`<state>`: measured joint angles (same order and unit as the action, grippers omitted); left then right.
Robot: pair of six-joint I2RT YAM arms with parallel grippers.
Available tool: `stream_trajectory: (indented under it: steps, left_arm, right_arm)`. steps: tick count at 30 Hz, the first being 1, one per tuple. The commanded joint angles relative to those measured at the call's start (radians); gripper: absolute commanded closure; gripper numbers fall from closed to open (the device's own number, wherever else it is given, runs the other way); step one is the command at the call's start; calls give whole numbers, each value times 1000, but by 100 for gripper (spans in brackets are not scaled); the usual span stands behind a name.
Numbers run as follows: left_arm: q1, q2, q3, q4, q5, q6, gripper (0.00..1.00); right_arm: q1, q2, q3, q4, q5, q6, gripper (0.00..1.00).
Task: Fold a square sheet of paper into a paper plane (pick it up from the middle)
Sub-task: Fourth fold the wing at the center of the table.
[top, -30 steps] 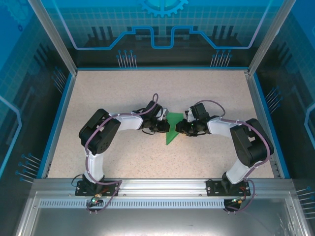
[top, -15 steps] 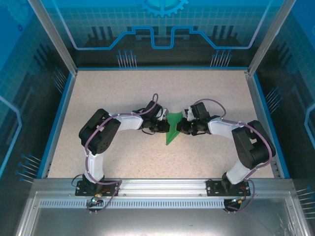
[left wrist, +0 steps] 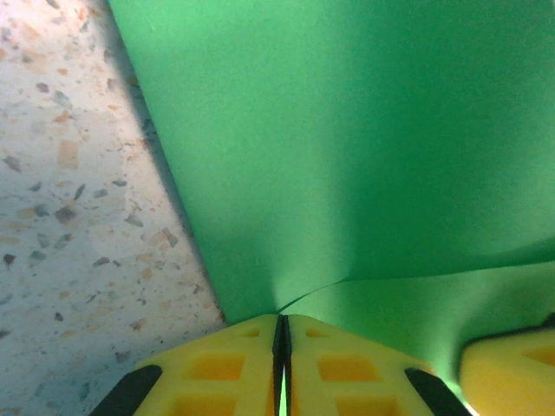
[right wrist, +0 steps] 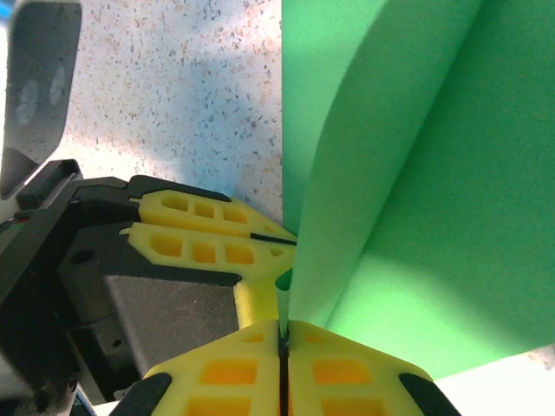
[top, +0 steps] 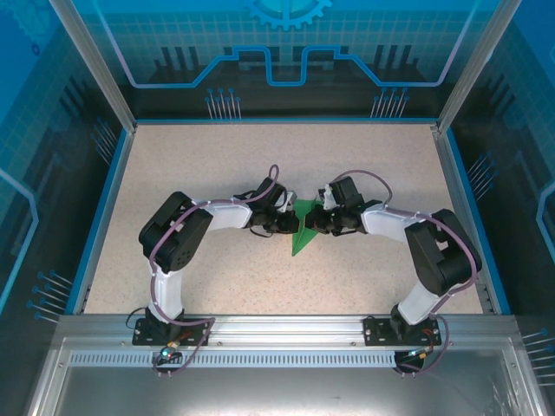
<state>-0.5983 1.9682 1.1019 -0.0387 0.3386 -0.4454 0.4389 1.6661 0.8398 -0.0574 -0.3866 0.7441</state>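
As both arms meet over the middle of the table [top: 217, 156], the left gripper [left wrist: 282, 334] is pinched tight on the edge of the green sheet of paper [left wrist: 347, 130], its yellow fingertips pressed together with the paper between them. The sheet sits bowed and folded between the two grippers. On the right, the right gripper [right wrist: 282, 340] is clamped on the sheet too, just beside the left one.
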Motion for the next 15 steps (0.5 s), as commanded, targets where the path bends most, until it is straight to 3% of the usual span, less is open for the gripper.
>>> stream_trajectory:
  steps: [1,15]
  left_arm:
    - [4,0,-20,-62,8,8,88]
    - [34,-47,-76,31,76,-45,88]
  right_arm:
    - [14,27,32,11,-19,-5,91]
    - [21,76,77,-10,-30,-32,91]
